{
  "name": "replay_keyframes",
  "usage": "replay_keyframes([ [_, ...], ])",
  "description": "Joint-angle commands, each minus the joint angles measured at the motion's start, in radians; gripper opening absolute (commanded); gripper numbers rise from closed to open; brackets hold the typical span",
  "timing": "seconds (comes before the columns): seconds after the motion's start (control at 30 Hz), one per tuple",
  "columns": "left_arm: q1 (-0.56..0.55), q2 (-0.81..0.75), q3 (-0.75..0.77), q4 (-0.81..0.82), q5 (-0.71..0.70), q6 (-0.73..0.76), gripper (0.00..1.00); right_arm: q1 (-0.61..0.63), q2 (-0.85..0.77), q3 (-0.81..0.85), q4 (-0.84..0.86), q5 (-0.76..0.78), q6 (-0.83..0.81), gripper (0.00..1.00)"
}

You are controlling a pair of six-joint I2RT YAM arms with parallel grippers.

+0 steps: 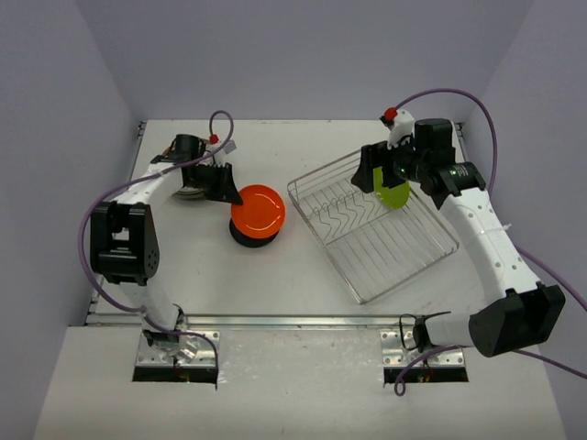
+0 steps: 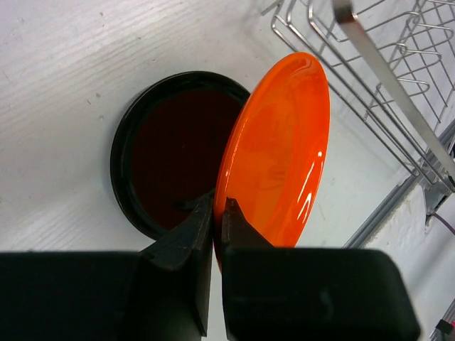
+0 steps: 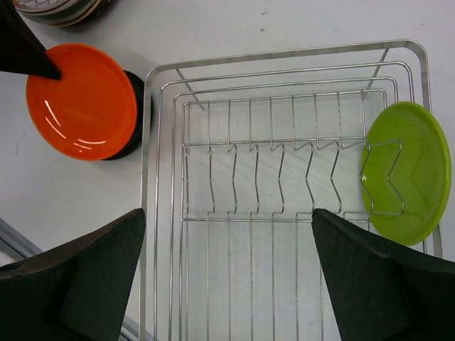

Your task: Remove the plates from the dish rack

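In the silver dish rack (image 3: pixel 284 54) stands 1 glossy lime-green plate (image 3: pixel 409 174).

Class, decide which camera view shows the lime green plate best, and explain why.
The right wrist view: the lime green plate shows nearly whole at the dish rack's end, a zigzag wire across it. The top external view shows only a small part, the right arm covering the rest. The left wrist view misses it.

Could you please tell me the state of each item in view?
orange plate: tilted, gripped by left hand.
black plate: flat on table.
lime green plate: propped on edge in dish rack.
dish rack: holds only that plate.
plate stack: resting on table.
left hand: shut.
right hand: open above rack.
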Motion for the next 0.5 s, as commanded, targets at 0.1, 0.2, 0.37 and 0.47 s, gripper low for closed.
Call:
replay_keyframes([
  [0.1, 0.058, 0.111, 0.055, 0.043, 0.053, -0.003, 0.06, -0.023, 0.008, 0.024, -0.025, 0.017, -0.007, 0.99],
  [0.2, 0.061, 0.131, 0.051, 0.052, 0.050, -0.004, 0.09, -0.027, 0.012, 0.024, -0.030, 0.014, -0.007, 0.99],
  [0.37, 0.068, 0.126, 0.039, 0.076, 0.029, -0.023, 0.42, -0.030, 0.017, 0.030, -0.036, 0.004, -0.009, 0.99],
  [0.47, 0.068, 0.104, 0.041, 0.081, 0.012, -0.031, 0.71, -0.030, 0.018, 0.033, -0.037, 0.002, -0.010, 0.99],
])
